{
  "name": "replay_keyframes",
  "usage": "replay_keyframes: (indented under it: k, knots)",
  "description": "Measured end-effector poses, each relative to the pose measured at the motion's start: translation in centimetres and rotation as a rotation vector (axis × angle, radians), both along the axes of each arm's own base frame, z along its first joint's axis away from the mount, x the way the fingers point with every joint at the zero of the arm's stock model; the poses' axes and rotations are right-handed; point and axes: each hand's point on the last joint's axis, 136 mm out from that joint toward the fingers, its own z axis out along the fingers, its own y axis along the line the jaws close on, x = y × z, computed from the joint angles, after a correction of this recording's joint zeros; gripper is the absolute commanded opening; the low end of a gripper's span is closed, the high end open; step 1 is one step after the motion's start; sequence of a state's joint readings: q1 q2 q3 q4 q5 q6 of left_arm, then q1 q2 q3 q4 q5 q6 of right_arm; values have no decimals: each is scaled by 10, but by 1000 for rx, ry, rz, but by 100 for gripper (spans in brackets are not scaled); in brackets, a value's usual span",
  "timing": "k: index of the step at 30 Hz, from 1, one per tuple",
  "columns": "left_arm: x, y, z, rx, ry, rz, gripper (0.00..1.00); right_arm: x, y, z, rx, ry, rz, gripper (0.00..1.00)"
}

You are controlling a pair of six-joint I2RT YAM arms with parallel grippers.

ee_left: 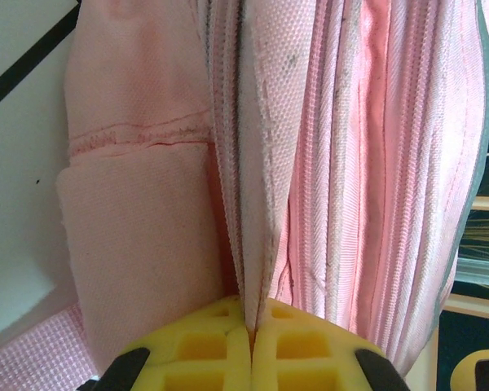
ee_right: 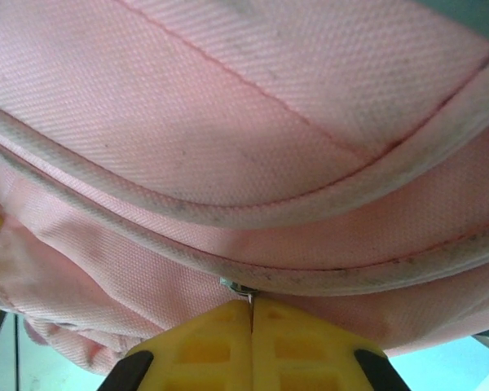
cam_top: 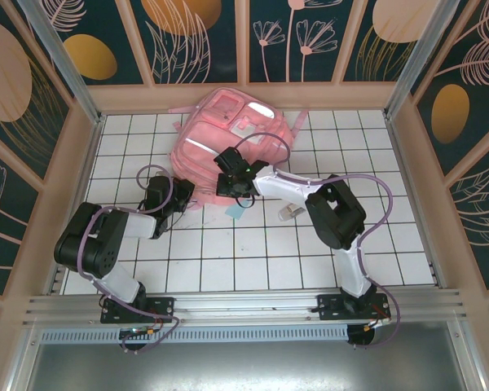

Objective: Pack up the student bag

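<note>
The student bag (cam_top: 228,122) lies at the far edge of the table (cam_top: 391,244), about midway along it, its top against the low wooden rail (cam_top: 147,96) there. Its near edge reaches toward the table's middle. The left and right thirds of the table are bare white tile, as is the wide strip along the near edge ahead of the arm bases.

The left gripper (cam_top: 182,198) is at the bag's near-left corner. In the left wrist view its yellow pads (ee_left: 196,350) are pressed together on a fold of the bag's pink fabric (ee_left: 257,163), which runs straight up from between them; ribbed seams and a grey edge lie to the right of the fold.

The right gripper (cam_top: 231,186) is at the middle of the bag's near edge. In the right wrist view its pads (ee_right: 301,342) are also pressed together, pinching a small metal zipper tab (ee_right: 235,286) under a piped seam.

A pale blue scrap (cam_top: 235,213) lies just in front of the bag, under the right arm, and a small clear object (cam_top: 289,213) sits to the right of it, near the table's centre.

The table is white square tile with dark grout, fenced by wooden rails and metal posts. Dark teal panels with gold ovals and pink leaf drawings stand behind them.
</note>
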State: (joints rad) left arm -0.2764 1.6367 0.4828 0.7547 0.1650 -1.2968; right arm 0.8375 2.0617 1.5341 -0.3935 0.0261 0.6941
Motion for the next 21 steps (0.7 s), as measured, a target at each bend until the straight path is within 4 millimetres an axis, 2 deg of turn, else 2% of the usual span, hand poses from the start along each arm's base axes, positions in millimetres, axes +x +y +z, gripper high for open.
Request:
replay_keyframes:
  k: [5, 9, 15, 21]
  knots:
    - [3, 1, -3, 26, 5, 11, 0, -5, -2, 1, 16, -23, 48, 0]
    - [15, -2, -11, 44, 20, -7, 0, -8, -13, 11, 19, -65, 126, 0]
    - [22, 3, -10, 35, 18, -26, 0, 6, -54, 15, -31, -97, 165, 0]
    - [15, 5, 4, 76, 11, -66, 0, 35, -96, 23, -93, -163, 182, 0]
